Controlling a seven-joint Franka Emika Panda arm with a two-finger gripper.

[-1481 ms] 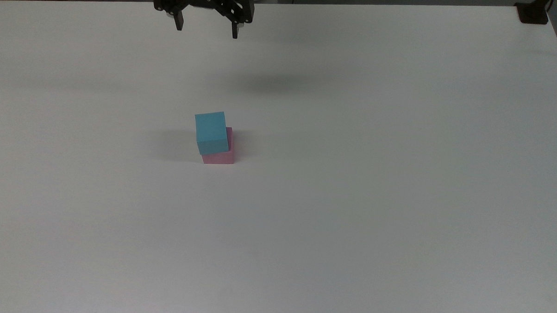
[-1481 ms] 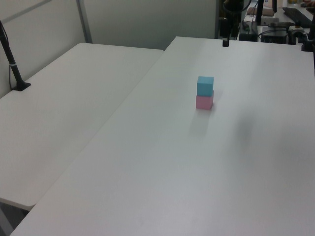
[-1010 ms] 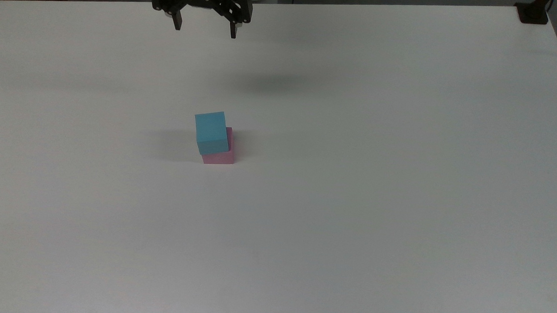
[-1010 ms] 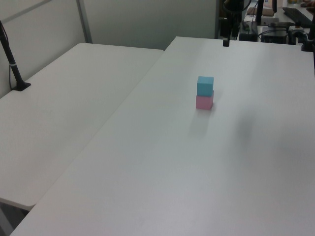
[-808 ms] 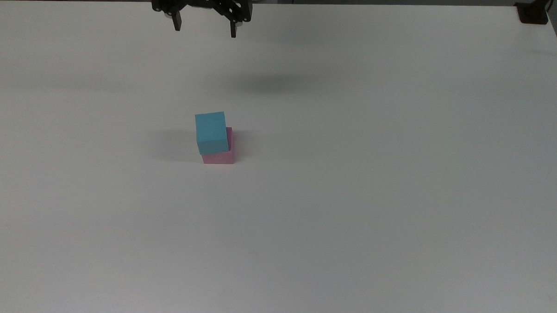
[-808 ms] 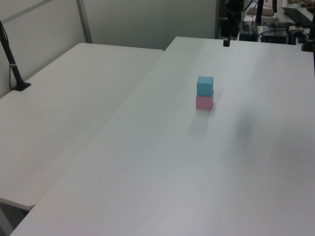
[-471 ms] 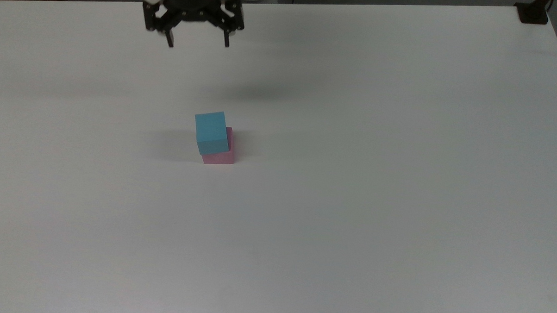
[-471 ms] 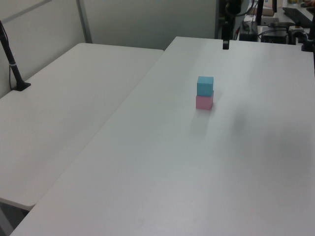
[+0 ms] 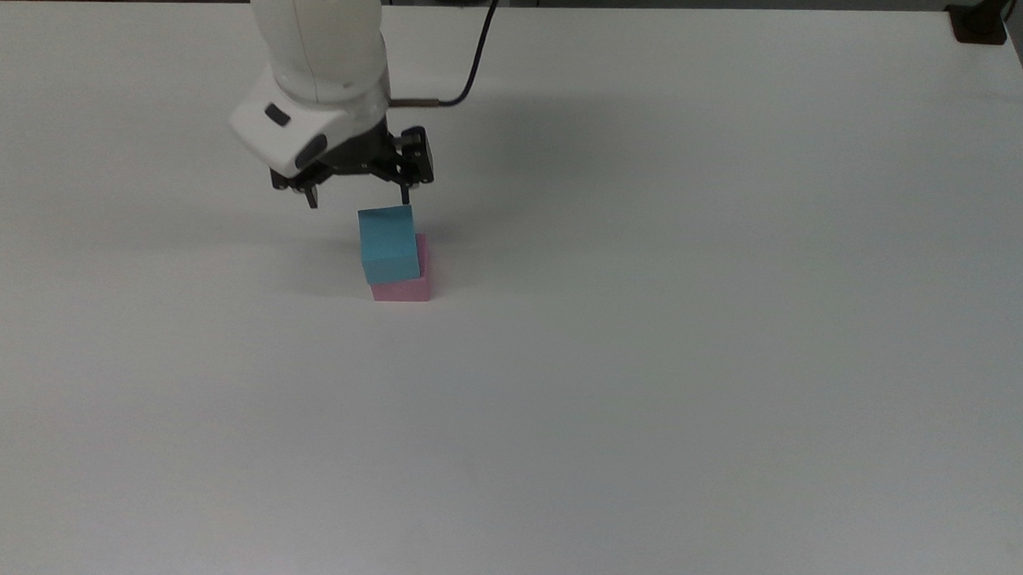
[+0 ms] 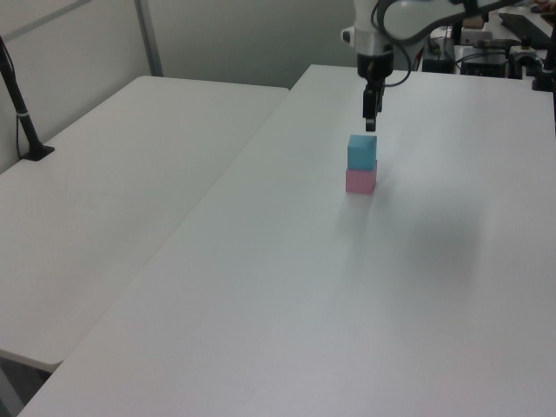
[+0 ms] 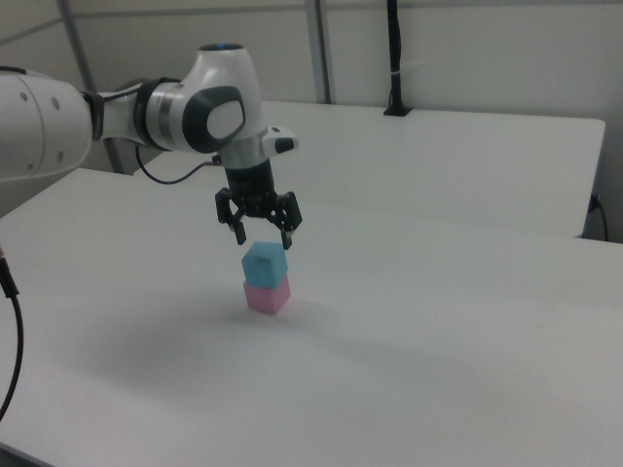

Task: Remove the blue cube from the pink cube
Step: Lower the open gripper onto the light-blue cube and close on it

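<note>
The blue cube sits squarely on top of the pink cube, the pair stacked near the middle of the white table. The gripper hangs just above the blue cube, fingers spread wide apart, pointing down, touching nothing, with the white arm reaching in behind it.

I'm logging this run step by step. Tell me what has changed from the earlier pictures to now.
The gripper has travelled from the table's far edge, at the top view's top, toward the stack and now hangs just above the blue cube, jaws open. It has taken hold of nothing. The blue cube is still on the pink cube, both where they were on the white table.
</note>
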